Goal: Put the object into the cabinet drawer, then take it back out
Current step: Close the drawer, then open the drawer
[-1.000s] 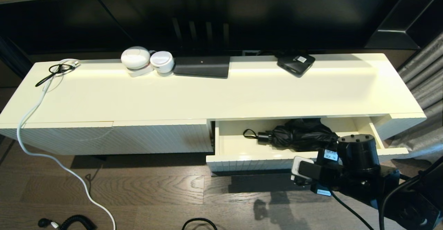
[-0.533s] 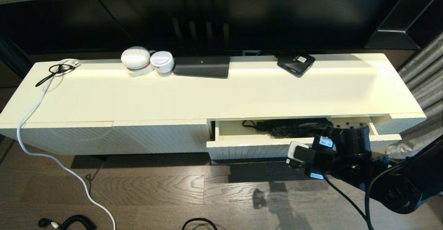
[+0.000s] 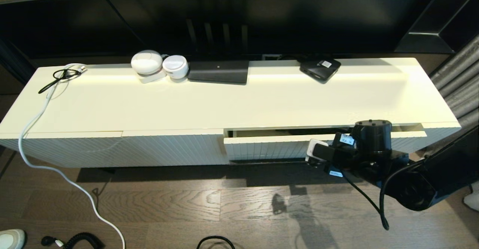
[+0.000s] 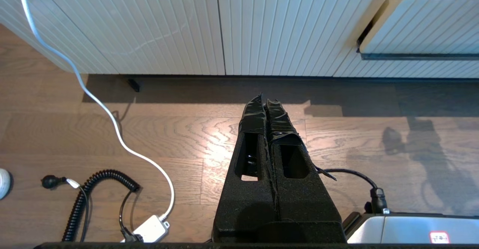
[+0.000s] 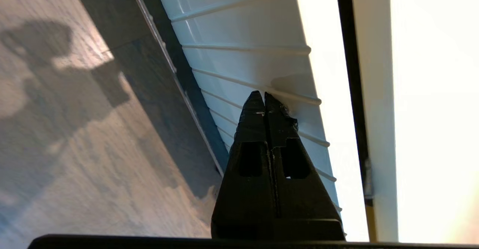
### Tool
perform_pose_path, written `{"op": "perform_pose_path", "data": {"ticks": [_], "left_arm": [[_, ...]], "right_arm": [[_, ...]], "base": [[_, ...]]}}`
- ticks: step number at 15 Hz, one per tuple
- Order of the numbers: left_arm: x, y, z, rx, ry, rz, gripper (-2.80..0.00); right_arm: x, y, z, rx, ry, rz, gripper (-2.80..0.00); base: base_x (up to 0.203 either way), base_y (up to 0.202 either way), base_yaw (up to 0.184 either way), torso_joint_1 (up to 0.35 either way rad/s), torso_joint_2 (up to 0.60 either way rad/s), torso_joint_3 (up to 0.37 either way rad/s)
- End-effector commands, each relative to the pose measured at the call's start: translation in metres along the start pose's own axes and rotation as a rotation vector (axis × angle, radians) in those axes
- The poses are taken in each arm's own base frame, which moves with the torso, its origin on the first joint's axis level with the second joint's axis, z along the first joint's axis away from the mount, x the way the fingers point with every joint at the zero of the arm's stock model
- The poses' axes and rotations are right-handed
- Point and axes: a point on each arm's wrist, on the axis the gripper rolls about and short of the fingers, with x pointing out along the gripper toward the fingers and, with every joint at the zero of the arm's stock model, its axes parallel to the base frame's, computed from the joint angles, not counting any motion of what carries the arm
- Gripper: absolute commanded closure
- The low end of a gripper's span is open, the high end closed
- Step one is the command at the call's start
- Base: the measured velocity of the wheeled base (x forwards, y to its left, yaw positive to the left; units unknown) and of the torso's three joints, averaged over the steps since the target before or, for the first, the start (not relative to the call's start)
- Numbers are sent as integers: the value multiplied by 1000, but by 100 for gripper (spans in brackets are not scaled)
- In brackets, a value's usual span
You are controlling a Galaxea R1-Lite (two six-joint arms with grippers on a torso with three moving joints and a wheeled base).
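Observation:
The cabinet drawer (image 3: 269, 148) stands nearly closed, with only a narrow slit left under the cabinet top. The black umbrella is hidden inside; I cannot tell whether the dark strip in the slit is its fabric or shadow. My right gripper (image 5: 264, 97) is shut, its tips against the drawer's ribbed front (image 5: 254, 28) above the thin black handle bar (image 5: 187, 88). In the head view the right wrist (image 3: 370, 136) covers those fingers. My left gripper (image 4: 265, 99) is shut and empty, hanging over the wood floor before the ribbed left panel (image 4: 149, 20).
On the cabinet top (image 3: 239, 99) at the back stand two white round devices (image 3: 159, 66), a flat black slab (image 3: 219, 72) and a black box with a white label (image 3: 320, 68). A white cable (image 3: 33, 129) trails to the floor. A coiled black cord (image 4: 95, 193) lies nearby.
The drawer has slid from about half open to nearly closed, with my right arm moving in against its front. The umbrella, plain a second ago, has gone from sight.

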Motion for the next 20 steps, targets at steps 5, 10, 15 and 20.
{"op": "perform_pose_path", "data": {"ticks": [5,10,15,20], "left_arm": [[0,0,0,0,1,2,0],[0,0,0,0,0,1,0],[0,0,0,0,1,2,0],[0,0,0,0,1,1,0]], "right_arm": [[12,-9,0,-4,5,-38,0],[12,-15,-2,3,23,-60,0],[-40,-20,-3,6,51,-5,0],[-132,-14,-12,12,125,163,0]], "base": [[0,0,0,0,0,0],[0,0,0,0,0,0],[0,0,0,0,0,0],[0,0,0,0,0,0]]}}
